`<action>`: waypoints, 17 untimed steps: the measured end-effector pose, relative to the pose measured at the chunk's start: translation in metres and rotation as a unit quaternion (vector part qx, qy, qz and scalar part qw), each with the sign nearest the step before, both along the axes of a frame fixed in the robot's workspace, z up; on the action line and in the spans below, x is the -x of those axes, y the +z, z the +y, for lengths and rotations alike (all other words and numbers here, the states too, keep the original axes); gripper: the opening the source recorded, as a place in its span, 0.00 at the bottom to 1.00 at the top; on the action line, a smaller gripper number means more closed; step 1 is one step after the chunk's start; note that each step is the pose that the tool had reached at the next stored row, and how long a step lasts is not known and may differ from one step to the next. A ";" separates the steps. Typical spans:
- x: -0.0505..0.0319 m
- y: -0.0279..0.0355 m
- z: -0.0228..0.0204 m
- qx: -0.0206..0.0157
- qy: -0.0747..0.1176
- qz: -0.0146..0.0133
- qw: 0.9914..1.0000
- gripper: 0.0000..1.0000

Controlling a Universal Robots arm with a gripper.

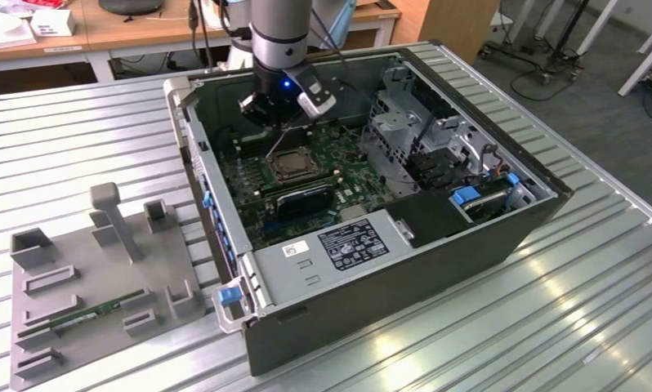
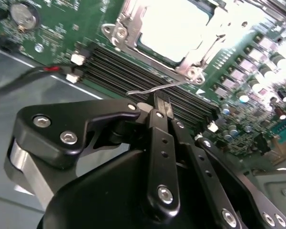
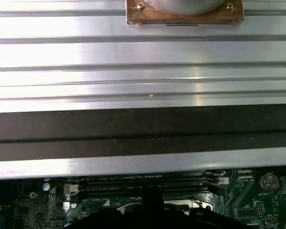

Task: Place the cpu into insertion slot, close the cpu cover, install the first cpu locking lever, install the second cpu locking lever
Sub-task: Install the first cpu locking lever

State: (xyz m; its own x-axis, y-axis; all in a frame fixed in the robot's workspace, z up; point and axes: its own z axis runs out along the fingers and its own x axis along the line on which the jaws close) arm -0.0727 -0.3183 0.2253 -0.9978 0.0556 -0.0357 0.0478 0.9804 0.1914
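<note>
Inside the open computer case [image 1: 501,220], the insertion slot [image 1: 293,163] sits on the green board. In the second wrist view the cpu [image 2: 174,24] lies in the slot as a bright square face, with the cpu cover [image 2: 126,36] down around it as a silvery frame. A thin wire locking lever [image 2: 181,84] stands raised off the socket's corner; in the exterior view this lever [image 1: 279,140] slants up toward my gripper [image 1: 274,110]. The gripper [image 2: 161,101] is shut, and its fingertips touch the lever's free end, above the memory slots.
Long black memory slots [image 2: 128,71] run beside the socket. A metal drive cage [image 1: 413,122] stands at the exterior view's right of the board. On the slatted table [image 1: 75,147], a grey fixture tray [image 1: 97,278] holds a green memory stick [image 1: 87,314].
</note>
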 end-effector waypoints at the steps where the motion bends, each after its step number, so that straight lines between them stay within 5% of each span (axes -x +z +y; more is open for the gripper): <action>1: 0.0023 0.0000 0.0001 0.000 0.000 -0.001 1.000 0.11; 11: 0.0233 0.0001 0.0006 0.000 0.000 -0.012 1.000 0.11; 17: 0.0235 0.0015 0.0006 0.000 0.000 -0.013 1.000 0.11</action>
State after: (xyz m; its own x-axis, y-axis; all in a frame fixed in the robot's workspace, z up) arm -0.0962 -0.3177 0.2267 -0.9965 0.0559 -0.0623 0.0430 0.9804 0.1921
